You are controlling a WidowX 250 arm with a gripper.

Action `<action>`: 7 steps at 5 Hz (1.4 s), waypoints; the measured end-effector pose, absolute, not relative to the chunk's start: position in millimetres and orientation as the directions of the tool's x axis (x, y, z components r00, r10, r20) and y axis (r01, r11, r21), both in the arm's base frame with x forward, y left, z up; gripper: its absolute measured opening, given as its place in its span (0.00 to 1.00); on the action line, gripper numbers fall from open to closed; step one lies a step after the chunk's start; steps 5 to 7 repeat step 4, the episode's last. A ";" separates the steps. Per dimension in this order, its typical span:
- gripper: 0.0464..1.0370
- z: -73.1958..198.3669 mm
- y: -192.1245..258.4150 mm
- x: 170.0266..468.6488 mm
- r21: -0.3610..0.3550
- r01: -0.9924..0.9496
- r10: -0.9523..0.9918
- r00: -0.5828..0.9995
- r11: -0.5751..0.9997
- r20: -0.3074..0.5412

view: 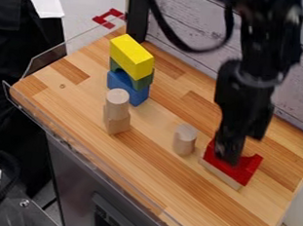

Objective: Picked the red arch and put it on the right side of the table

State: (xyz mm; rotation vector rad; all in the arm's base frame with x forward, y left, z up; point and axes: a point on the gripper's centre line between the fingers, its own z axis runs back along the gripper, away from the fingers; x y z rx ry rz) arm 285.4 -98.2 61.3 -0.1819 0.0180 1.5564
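Note:
My gripper (229, 152) hangs over the right part of the table, its lower end down at the red arch (243, 169) and covering part of it. The arch's notch faces up, and a pale wooden layer runs along its front lower side. Whether the gripper holds the arch is not clear.
On the wooden table (169, 187), a pale cylinder (185, 140) stands left of the arch. Farther left are a cylinder (117, 102) on a pale block (117, 123) and a stack with a yellow block (131, 56) above green and blue (137, 95) ones. Clear edging borders the left side.

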 end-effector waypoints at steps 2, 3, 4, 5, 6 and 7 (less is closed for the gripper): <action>0.96 98.5 -40.8 292.4 -0.035 -0.999 0.998 -0.026 -0.028 -0.052; 0.96 109.1 -1.4 293.9 -0.048 -0.998 0.998 -0.031 -0.033 -0.049; 0.96 117.2 27.9 291.2 -0.071 -0.996 0.998 -0.041 -0.044 -0.053; 0.96 117.2 27.9 291.2 -0.071 -0.996 0.998 -0.041 -0.044 -0.053; 0.96 117.2 27.9 291.2 -0.071 -0.996 0.998 -0.041 -0.044 -0.053; 0.96 117.2 27.9 291.2 -0.071 -0.996 0.998 -0.041 -0.044 -0.053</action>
